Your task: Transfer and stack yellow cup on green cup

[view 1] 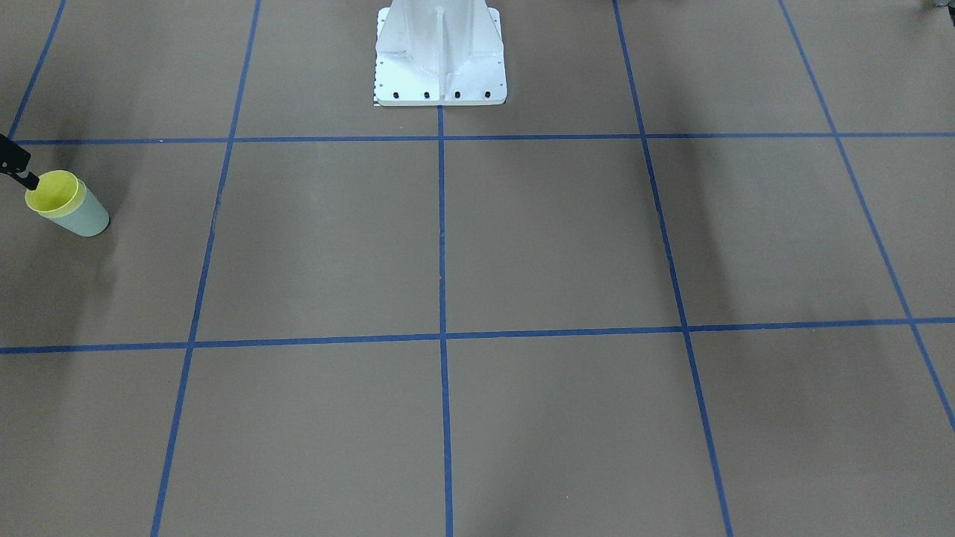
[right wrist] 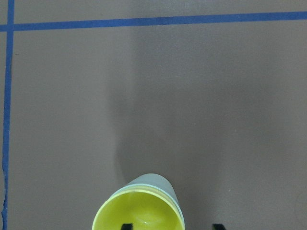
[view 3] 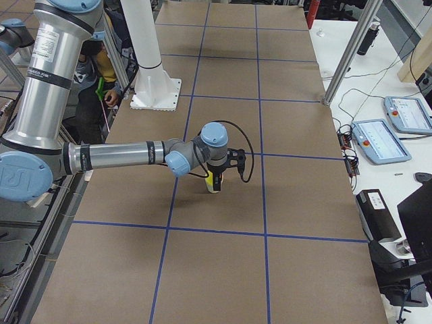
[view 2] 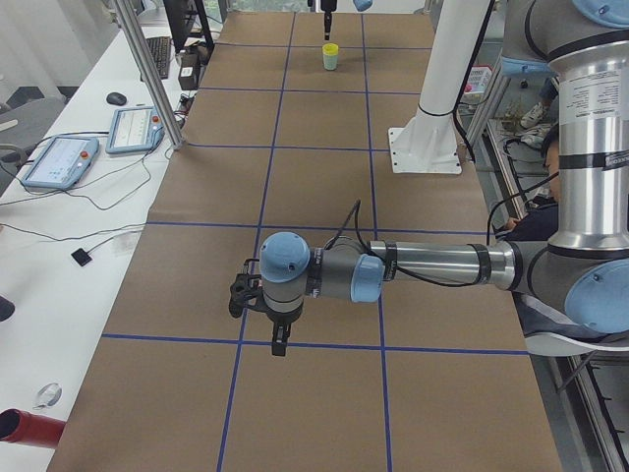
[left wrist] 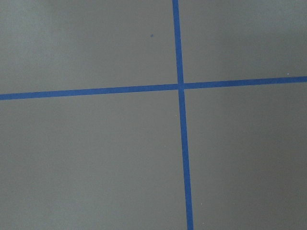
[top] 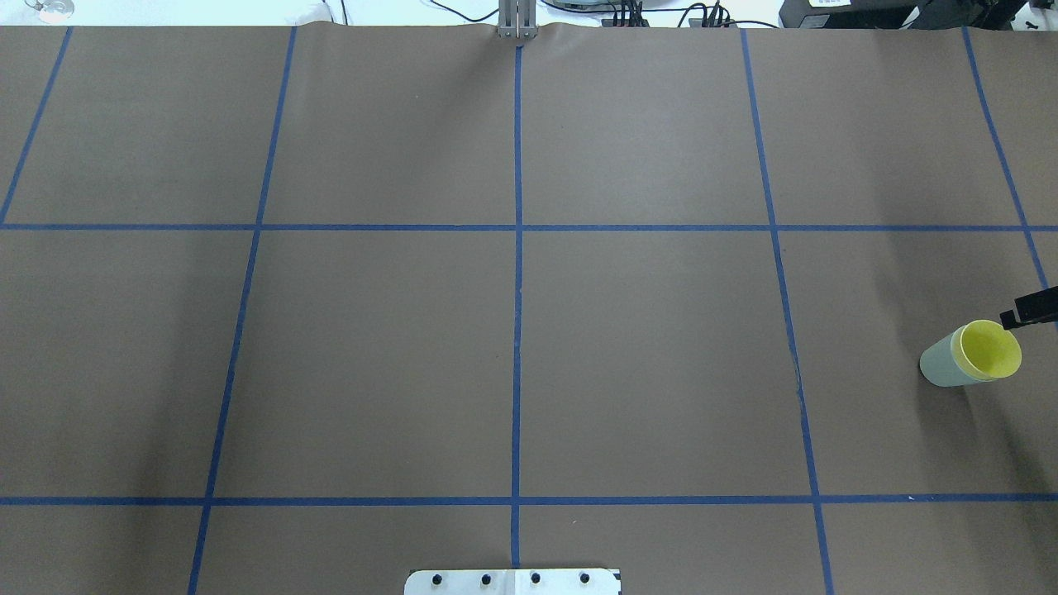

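Observation:
The yellow cup [view 1: 52, 195] sits nested inside the green cup [view 1: 88, 216], which stands upright on the table on my right side. Only the yellow rim and inside show, as in the overhead view [top: 989, 351] above the green wall [top: 938, 364]. My right gripper [right wrist: 172, 226] hangs just over the stack, open. In the right wrist view one fingertip [right wrist: 126, 226] shows over the yellow cup's mouth and the other outside its rim. My left gripper [view 2: 278, 344] hovers over bare table far from the cups. I cannot tell whether it is open or shut.
The brown table is marked with blue tape lines [top: 517, 289]. The robot's white base [view 1: 440, 60] stands at the middle of my edge. Tablets and cables [view 2: 59, 157] lie on the white bench beyond the table's far side.

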Robot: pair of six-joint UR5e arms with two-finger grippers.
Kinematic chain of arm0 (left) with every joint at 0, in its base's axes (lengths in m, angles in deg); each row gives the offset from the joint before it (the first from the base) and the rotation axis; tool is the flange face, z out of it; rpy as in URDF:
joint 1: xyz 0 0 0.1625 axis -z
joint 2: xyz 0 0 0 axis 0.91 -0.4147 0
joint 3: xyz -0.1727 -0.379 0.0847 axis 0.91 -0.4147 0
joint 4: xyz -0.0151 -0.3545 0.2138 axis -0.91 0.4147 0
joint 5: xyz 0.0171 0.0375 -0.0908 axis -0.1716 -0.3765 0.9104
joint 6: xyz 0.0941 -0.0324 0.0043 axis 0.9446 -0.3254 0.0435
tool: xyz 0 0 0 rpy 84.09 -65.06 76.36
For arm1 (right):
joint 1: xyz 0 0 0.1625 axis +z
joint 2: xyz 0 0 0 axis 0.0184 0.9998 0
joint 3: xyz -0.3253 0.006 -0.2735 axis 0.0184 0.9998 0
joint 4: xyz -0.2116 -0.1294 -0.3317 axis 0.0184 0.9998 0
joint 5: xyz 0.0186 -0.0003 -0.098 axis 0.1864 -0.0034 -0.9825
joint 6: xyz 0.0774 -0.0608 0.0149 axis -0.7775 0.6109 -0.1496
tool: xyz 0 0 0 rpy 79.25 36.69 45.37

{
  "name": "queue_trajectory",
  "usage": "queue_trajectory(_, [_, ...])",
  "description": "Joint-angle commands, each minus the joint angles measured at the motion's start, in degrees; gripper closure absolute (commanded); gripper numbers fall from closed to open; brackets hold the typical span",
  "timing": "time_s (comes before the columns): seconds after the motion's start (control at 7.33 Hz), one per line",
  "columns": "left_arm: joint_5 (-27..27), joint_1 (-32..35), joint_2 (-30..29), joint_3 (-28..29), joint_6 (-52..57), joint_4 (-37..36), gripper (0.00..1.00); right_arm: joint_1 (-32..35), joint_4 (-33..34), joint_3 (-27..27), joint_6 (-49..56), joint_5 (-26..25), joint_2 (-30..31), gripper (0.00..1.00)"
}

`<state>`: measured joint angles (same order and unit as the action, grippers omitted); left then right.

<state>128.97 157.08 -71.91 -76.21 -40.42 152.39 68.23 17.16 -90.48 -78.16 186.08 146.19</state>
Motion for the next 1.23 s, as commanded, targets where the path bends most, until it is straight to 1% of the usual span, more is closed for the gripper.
queue_trajectory(0.0, [0.00,0.00,0.00,0.00,0.09,0.00,0.00,5.48,6.52,2.19,12.48,0.02,-0.58,0.00])
queue_trajectory(0.14, [0.00,0.00,0.00,0.00,0.09,0.00,0.00,10.38,14.67,2.20,21.35,-0.15,-3.11,0.00])
queue_trajectory(0.27, [0.00,0.00,0.00,0.00,0.18,0.00,0.00,14.52,23.27,2.20,30.05,-1.81,-6.18,0.00])
queue_trajectory(0.41, [0.00,0.00,0.00,0.09,0.18,0.00,0.00,17.70,30.58,2.37,35.36,-3.56,-9.34,0.00])
queue_trajectory(0.55, [0.00,0.00,0.00,0.17,0.18,-0.08,0.00,18.51,33.88,2.46,36.80,-4.10,-10.68,0.00])
queue_trajectory(0.68, [0.00,0.00,0.00,0.26,0.18,-0.08,0.00,18.52,33.65,2.55,36.29,-4.11,-9.91,0.00])
queue_trajectory(0.95, [0.26,0.00,-0.17,3.24,0.17,0.26,0.00,18.52,33.29,2.73,36.29,-3.84,-9.11,0.00])
queue_trajectory(1.09, [0.00,0.00,-0.52,3.25,0.09,0.01,0.00,18.61,33.29,2.73,36.20,-3.76,-9.11,0.00])
